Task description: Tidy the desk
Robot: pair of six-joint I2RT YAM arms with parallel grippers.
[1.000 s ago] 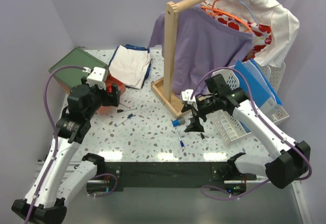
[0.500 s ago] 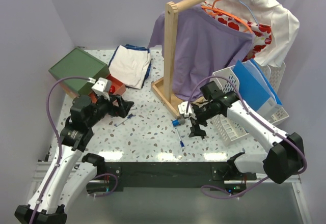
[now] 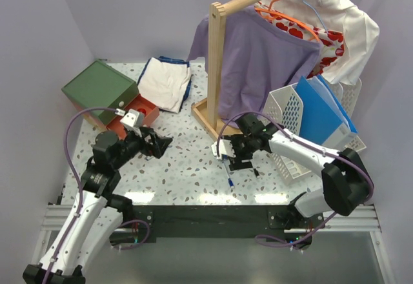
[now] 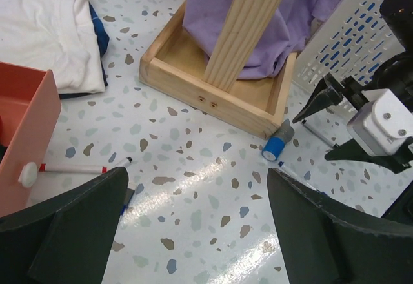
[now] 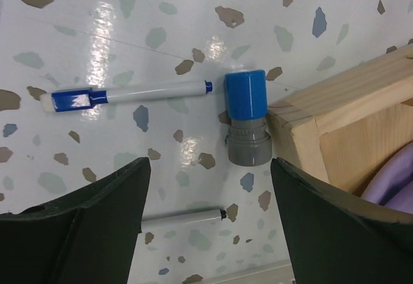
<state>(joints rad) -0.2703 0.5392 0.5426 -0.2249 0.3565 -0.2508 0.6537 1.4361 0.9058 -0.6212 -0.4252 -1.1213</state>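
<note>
The desk (image 3: pixel 187 168) is a glossy white speckled top with loose items on it. A blue-and-grey stamp (image 5: pixel 247 119) lies against the corner of the wooden rack base (image 5: pixel 335 122). In front of it lies a blue-capped marker (image 5: pixel 122 93). My right gripper (image 5: pixel 208 184) hovers open just below the stamp, a thin grey pen (image 5: pixel 184 217) on the desk between its fingers. My left gripper (image 4: pixel 197 184) is open and empty over bare desk. To its left, a red-and-black marker (image 4: pixel 71 167) lies by the open orange drawer (image 4: pixel 26 135). In the left wrist view the stamp (image 4: pixel 275 147) sits to the right.
A wooden clothes rack (image 3: pixel 216 71) with a purple shirt (image 3: pixel 258 58) stands at the back centre. A white file basket (image 3: pixel 290 142) with blue folders is at the right. A green-topped box (image 3: pixel 100 89) and folded white cloth (image 3: pixel 164 84) sit at the back left.
My left gripper has moved away from the orange drawer, forward and right over the desk. My right gripper has swung left and down beside the stamp, its jaws narrowing a little.
</note>
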